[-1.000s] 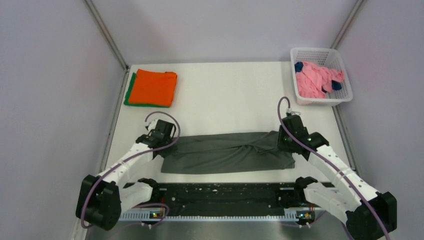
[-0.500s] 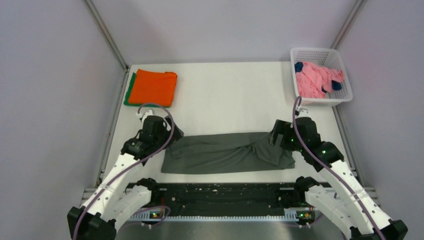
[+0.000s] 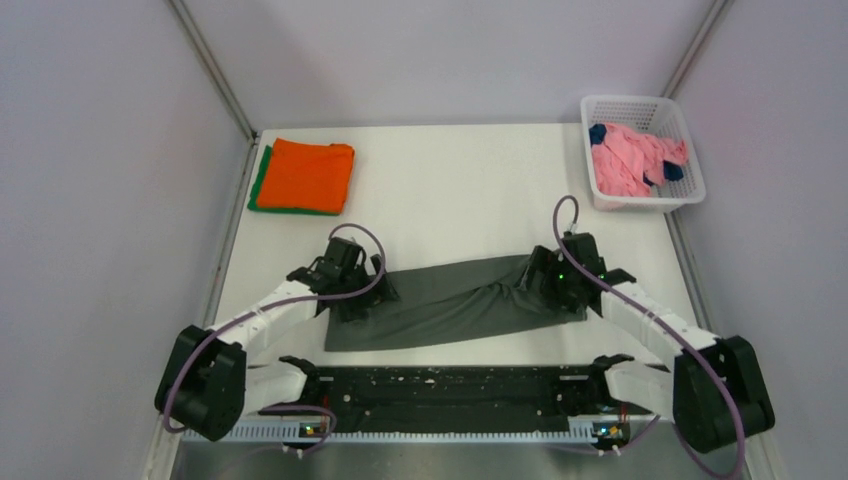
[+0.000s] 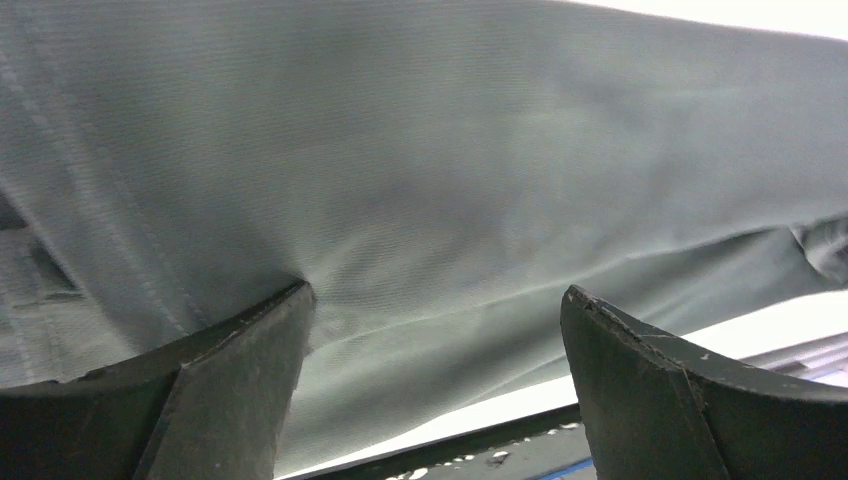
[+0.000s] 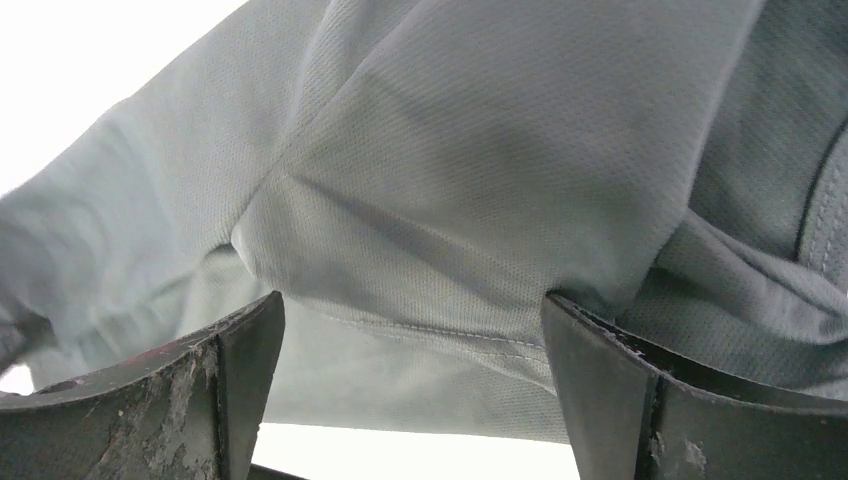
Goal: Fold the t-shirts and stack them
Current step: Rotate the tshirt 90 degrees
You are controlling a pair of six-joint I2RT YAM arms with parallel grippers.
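At the far left of the table (image 3: 450,190), toward the back: folded orange t-shirt (image 3: 305,173) laid squarely on a folded green t-shirt (image 3: 257,188), only a thin green edge showing along the left and near sides. Nearer the front, left of centre: left gripper (image 3: 368,293) down low on the left end of the dark olive-grey t-shirt (image 3: 450,300), released, jaws spread wide. Seen from the left wrist: left gripper (image 4: 435,300) wide apart, nothing pinched, the dark olive-grey t-shirt (image 4: 450,150) stretching across beyond and beneath both tips, a shallow crease running off from the left tip. Across the middle of the table, near the front edge: that same shirt lying as a long band folded lengthwise, flat on the left, bunched and wrinkled toward the right, slightly skewed, left end nearer than the right. At its right end: right gripper (image 3: 535,285) low over the bunched cloth, also let go, jaws wide. From the right wrist: right gripper (image 5: 412,300) spread above a hemmed fold of the dark olive-grey t-shirt (image 5: 480,150), cloth lying between and under the tips; touching them or not, impossible to tell. Far right, at the back corner: white lattice basket (image 3: 692,160) holding a crumpled pink t-shirt (image 3: 625,160), with bits of a navy blue t-shirt (image 3: 597,132) poking out at its left and right, well apart from both arms.
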